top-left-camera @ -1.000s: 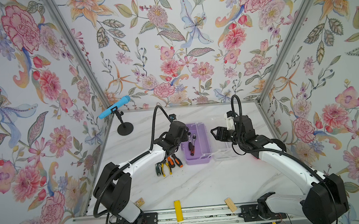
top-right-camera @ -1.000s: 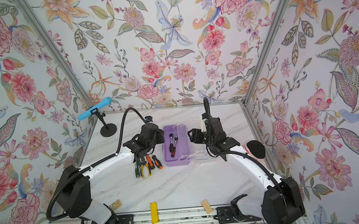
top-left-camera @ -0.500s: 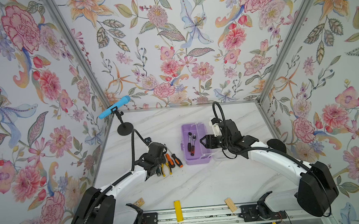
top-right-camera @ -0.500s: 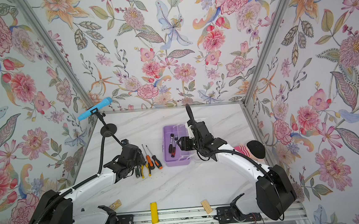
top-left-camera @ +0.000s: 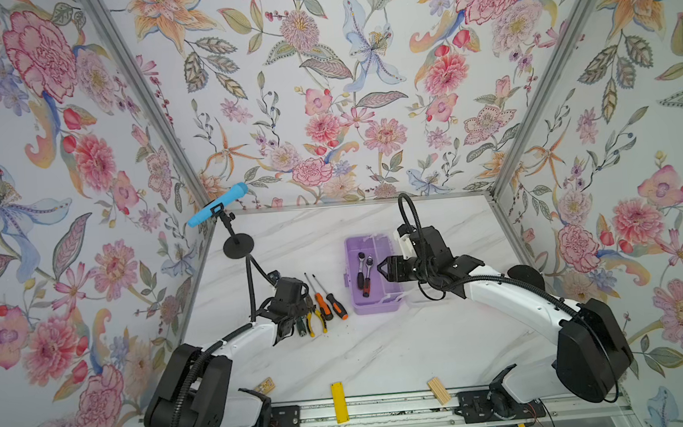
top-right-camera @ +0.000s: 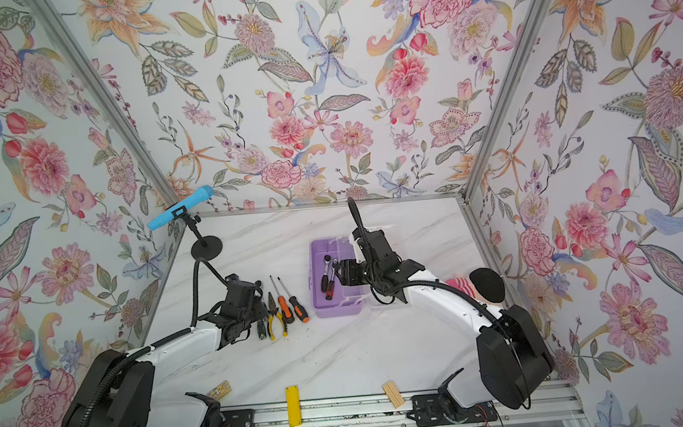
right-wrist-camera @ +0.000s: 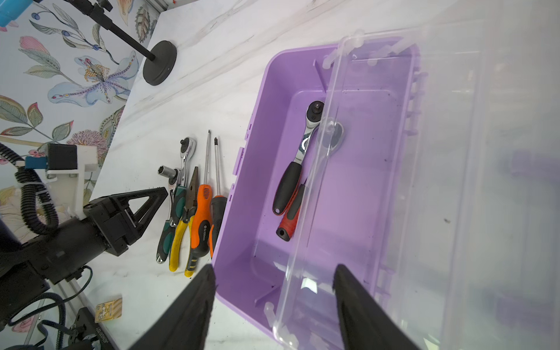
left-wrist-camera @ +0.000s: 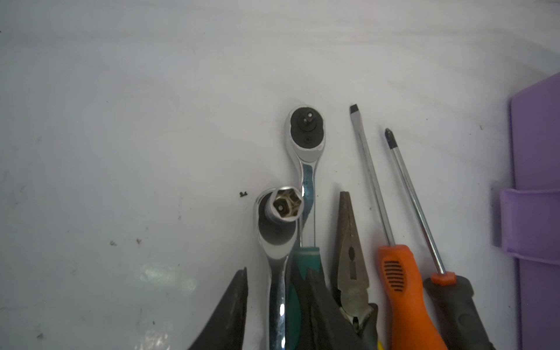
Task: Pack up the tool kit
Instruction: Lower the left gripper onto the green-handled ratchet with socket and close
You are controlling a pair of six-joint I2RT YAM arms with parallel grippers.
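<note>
Open lilac case [top-left-camera: 374, 307] on the marble table [top-left-camera: 384, 353], right of centre in both top views. It holds two tools lying side by side along its length, handles touching: a black-handled ratchet [right-wrist-camera: 288, 188] and a red-handled ratchet [right-wrist-camera: 288, 225]. The clear lid [right-wrist-camera: 439, 151] is raised on the hinge side. Its free edge runs between the fingers of the right gripper [right-wrist-camera: 274, 268], which hangs over the case. Those jaws are spread wide and pinch nothing.

Just left of the case, on the table, lie in a row two screwdrivers [top-left-camera: 323, 305], yellow-handled pliers [right-wrist-camera: 177, 239] and two green-handled ratchets [left-wrist-camera: 304, 181]. One of these carries a socket [left-wrist-camera: 285, 204].

The left gripper [left-wrist-camera: 276, 281] sits low over the green-handled ratchets. Its jaws stand apart on either side of their handles, with a gap showing beside the chrome shank.

Small print on the orange screwdriver handle is too fine to read.
</note>
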